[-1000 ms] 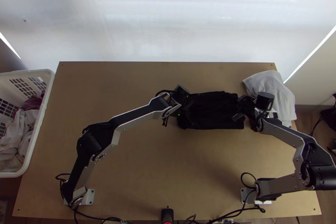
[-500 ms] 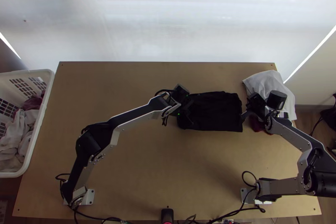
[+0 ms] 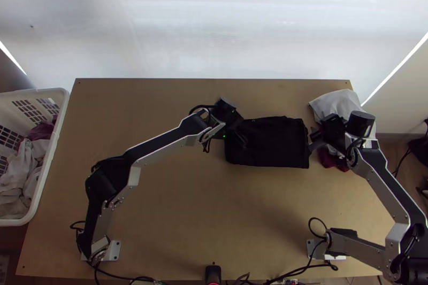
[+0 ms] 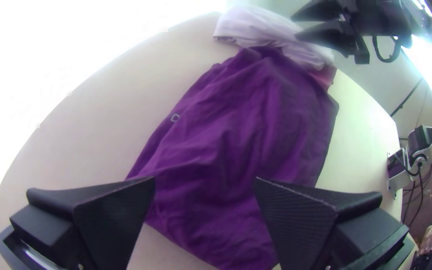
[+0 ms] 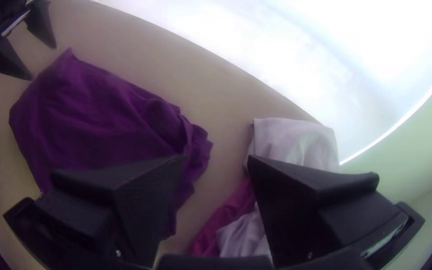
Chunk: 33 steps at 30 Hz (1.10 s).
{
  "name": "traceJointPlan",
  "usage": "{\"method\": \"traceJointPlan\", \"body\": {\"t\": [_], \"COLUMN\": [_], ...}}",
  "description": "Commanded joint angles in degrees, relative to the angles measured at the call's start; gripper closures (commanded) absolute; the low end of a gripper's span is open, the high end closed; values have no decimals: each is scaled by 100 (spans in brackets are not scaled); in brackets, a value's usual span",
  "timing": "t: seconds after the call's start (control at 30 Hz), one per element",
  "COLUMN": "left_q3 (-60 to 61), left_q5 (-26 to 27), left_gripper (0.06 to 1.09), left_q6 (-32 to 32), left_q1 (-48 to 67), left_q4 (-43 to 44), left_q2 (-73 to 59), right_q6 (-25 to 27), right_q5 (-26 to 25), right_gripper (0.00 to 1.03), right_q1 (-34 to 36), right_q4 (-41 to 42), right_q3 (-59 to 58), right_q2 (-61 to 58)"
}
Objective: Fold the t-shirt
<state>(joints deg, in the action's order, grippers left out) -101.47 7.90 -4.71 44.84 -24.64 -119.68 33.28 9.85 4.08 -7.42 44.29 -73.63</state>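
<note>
"T-shirt point(image 3: 273, 146) first: how did it lie?"

"As a compact bundle, flat on the far half of the bench point(image 3: 160, 221), right of the middle, longer from left to right than from near to far. It looked folded, though I couldn't count the layers."

"And the grippers?"

"The left gripper point(image 4: 205, 178) was over its left end, fingers apart, no cloth pinched. The right gripper point(image 5: 217, 156) was just off its right end, beside the white cloth point(image 3: 334, 103), also apart and empty."

"What did you take the step to be?"

"Squaring up the bundle, I judged, or lining up for another fold. The right end was rumpled, so it wanted smoothing first."

"How was that best done?"

"By keeping low, pressing lightly and drawing outwards, then pinching every layer at the edge. Catching just the top one would have pulled the fold open."

"Any trap?"

"The reddish cloth point(image 5: 227, 214) and the white one lay just beyond that end. A careless grab there could have snagged them."
</note>
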Motion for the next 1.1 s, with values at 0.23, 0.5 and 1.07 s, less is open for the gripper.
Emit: {"method": "traceJointPlan", "body": {"t": [0.23,0.5,1.07], "left_q3": [954,1173,1833], "left_q5": [-887,-764,-351], "left_gripper": [11,11,11], "left_q6": [-988,-531,-610], "left_q1": [-116,-459,-705], "left_q4": [671,109,-454], "left_q2": [937,1192,1605], "right_q6": [-612,-726,-1087], "right_q5": [0,-44,-475], "right_gripper": [28,28,25], "right_q1": [-935,-1225,-2579], "right_q4": [-1253,-1482,-1640], "right_q3": [273,352,361], "right_q2": [454,595,226]}}
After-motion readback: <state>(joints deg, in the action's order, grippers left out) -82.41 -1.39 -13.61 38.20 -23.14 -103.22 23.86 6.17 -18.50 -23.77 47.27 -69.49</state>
